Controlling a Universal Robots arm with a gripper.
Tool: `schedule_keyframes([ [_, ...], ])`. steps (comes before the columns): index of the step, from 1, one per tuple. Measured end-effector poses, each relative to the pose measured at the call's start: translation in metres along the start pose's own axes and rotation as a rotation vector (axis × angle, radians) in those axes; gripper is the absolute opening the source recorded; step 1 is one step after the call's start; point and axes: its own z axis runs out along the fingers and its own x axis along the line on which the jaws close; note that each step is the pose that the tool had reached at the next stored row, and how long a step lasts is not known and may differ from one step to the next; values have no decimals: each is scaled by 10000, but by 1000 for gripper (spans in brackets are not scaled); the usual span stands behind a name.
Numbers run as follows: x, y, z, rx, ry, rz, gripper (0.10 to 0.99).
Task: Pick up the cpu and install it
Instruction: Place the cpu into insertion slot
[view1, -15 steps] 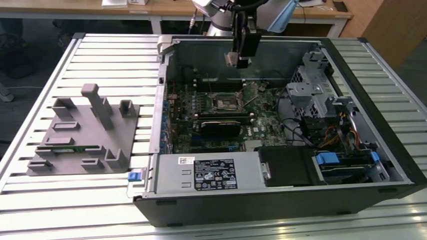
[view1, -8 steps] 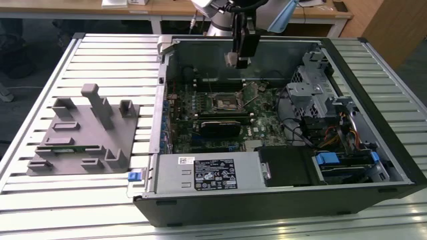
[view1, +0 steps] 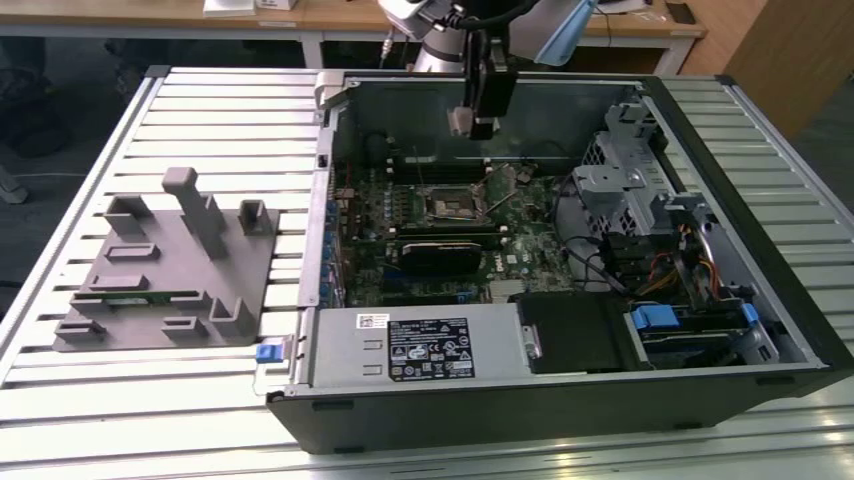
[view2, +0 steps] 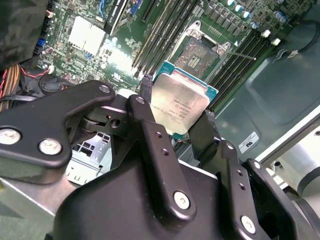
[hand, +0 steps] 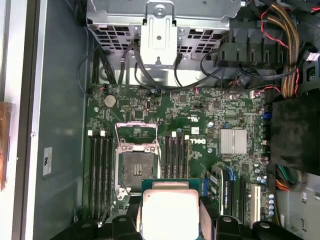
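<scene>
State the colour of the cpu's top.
Shiny silver-grey cpu top, blue-green rim; best in the second wrist view.

Shows faint lines of print on the metal top of the cpu (view2: 177, 107), too fine to read. Shows a large black label (view1: 424, 345) of dense white print and symbols on the grey metal box (view1: 340, 358), likewise illegible. Shows white lettering (hand: 196, 135) on the green motherboard (hand: 200, 107), and a small printed sticker (hand: 47, 161) on the case wall (hand: 62, 100).
</scene>
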Motion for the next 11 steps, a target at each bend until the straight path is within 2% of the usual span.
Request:
schedule_keyframes([
  [11,3,-9,48,2,-6,151,545],
])
